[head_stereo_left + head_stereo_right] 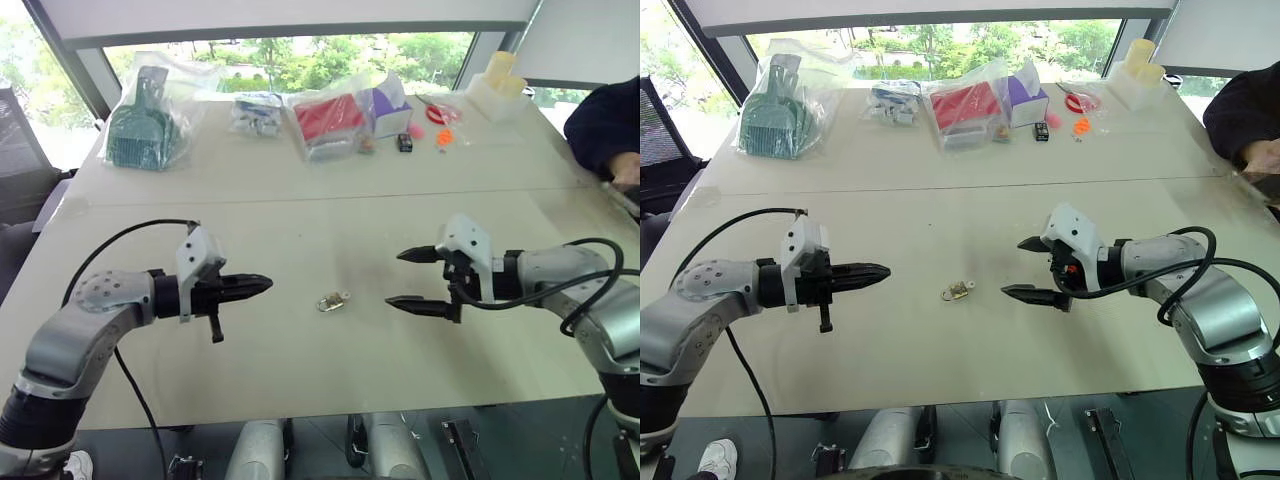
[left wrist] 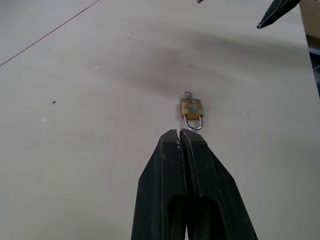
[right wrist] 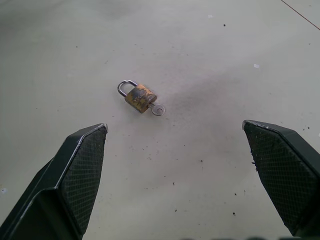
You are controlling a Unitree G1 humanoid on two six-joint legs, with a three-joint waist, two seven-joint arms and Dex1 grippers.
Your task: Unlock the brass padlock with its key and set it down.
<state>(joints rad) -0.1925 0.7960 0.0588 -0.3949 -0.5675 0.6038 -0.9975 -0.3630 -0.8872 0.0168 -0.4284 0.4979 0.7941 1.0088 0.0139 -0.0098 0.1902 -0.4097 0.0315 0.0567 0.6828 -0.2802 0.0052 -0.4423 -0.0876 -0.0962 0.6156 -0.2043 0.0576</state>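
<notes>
The brass padlock lies flat on the white table between my two grippers, its silvery shackle closed into the body. The key sticks out of the lock's bottom end, its round head resting on the table. My left gripper hovers to the lock's left, shut with nothing in it; its fingers point at the shackle. My right gripper hovers to the lock's right, wide open and empty, aimed at the lock.
Along the table's far edge lie a bagged green tool, a bag with red and purple boxes, small colourful trinkets and a pale container. A person's dark sleeve rests at the far right.
</notes>
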